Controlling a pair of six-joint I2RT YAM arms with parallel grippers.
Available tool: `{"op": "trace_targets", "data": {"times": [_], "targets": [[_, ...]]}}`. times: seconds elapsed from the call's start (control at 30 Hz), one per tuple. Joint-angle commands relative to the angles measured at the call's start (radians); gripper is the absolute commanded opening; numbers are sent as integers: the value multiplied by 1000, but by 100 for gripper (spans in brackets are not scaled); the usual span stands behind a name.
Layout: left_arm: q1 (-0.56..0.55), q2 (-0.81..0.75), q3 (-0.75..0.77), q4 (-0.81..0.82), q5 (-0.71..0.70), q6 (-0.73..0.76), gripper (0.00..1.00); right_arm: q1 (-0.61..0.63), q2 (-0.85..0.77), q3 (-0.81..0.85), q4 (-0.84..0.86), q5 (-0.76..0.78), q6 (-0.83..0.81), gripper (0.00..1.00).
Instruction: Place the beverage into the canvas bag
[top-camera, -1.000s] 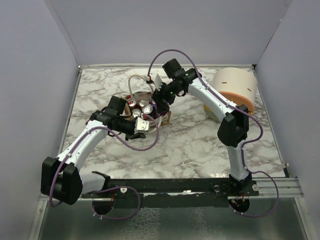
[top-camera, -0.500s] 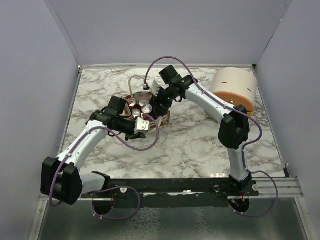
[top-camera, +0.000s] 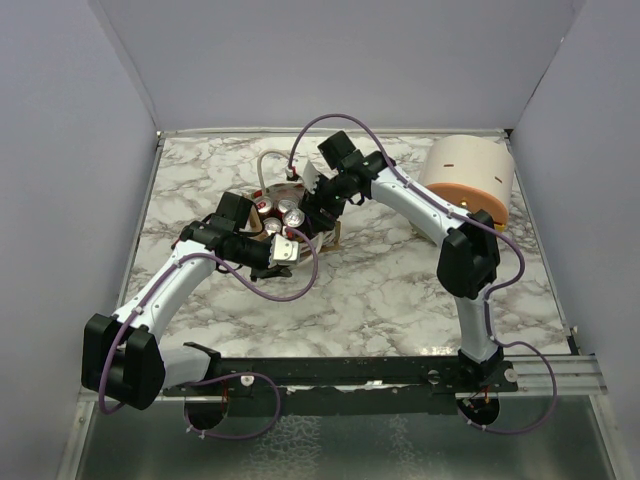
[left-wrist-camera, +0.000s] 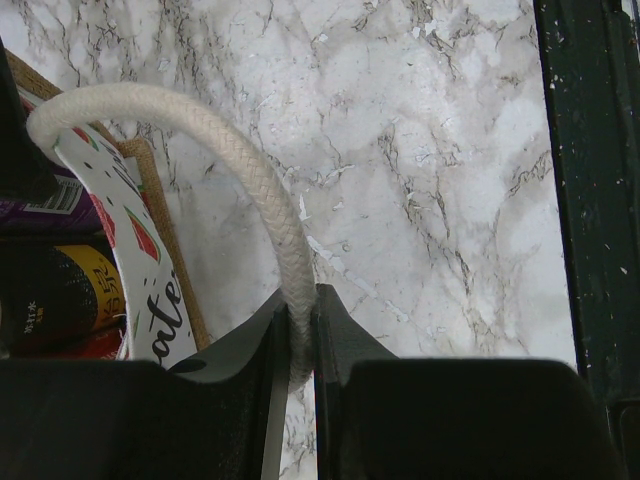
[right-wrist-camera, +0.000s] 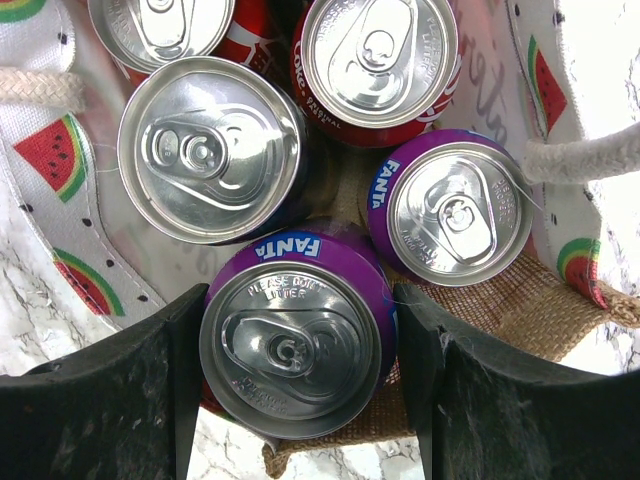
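Observation:
The canvas bag (top-camera: 262, 196) stands mid-table, its watermelon-print lining (right-wrist-camera: 70, 215) and burlap rim (right-wrist-camera: 540, 300) showing in the right wrist view. My right gripper (right-wrist-camera: 302, 325) is shut on the beverage, a purple Fanta can (right-wrist-camera: 290, 370), held upright at the bag's right edge beside several cans inside. In the top view the right gripper (top-camera: 315, 213) hangs over the bag's mouth. My left gripper (left-wrist-camera: 297, 335) is shut on the bag's white rope handle (left-wrist-camera: 250, 170), pulling it outward past the lettered side panel (left-wrist-camera: 150, 290); from above the left gripper (top-camera: 284, 251) sits just in front of the bag.
Inside the bag stand a second purple Fanta can (right-wrist-camera: 455, 215), a red can (right-wrist-camera: 378, 60) and a dark can with a silver top (right-wrist-camera: 210, 150). A peach-and-yellow domed container (top-camera: 468, 175) lies at the back right. The black rail (left-wrist-camera: 590, 200) runs along the table's near edge.
The right arm has shifted a little left and toward the bag with the can, then held still. The left gripper has kept its hold on the rope handle.

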Motion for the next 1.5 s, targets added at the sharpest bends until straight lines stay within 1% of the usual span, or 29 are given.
{"op": "trace_targets", "data": {"times": [0.0,0.17,0.73,0.93,1.17,1.23,1.33,1.4,1.47], "targets": [[0,-15,-12,-39,56,12,15,3,-58,-19,-14,23,-3,66],[0,-13,-11,-42,56,14,15,3,-69,-27,-8,31,-2,70],[0,-15,-14,-43,55,19,15,3,-67,-25,2,28,1,77],[0,-14,-13,-44,56,18,15,3,-83,15,4,-8,20,78],[1,-13,-12,-45,55,19,15,2,-100,46,8,-64,28,82],[0,-13,-11,-44,55,20,15,2,-101,57,9,-68,30,81],[1,-14,-12,-44,55,19,15,2,-101,65,19,-59,33,78],[0,-16,-12,-44,55,19,15,2,-94,71,22,-44,35,74],[0,-17,-14,-44,55,19,15,2,-85,75,22,-29,36,66]]}}
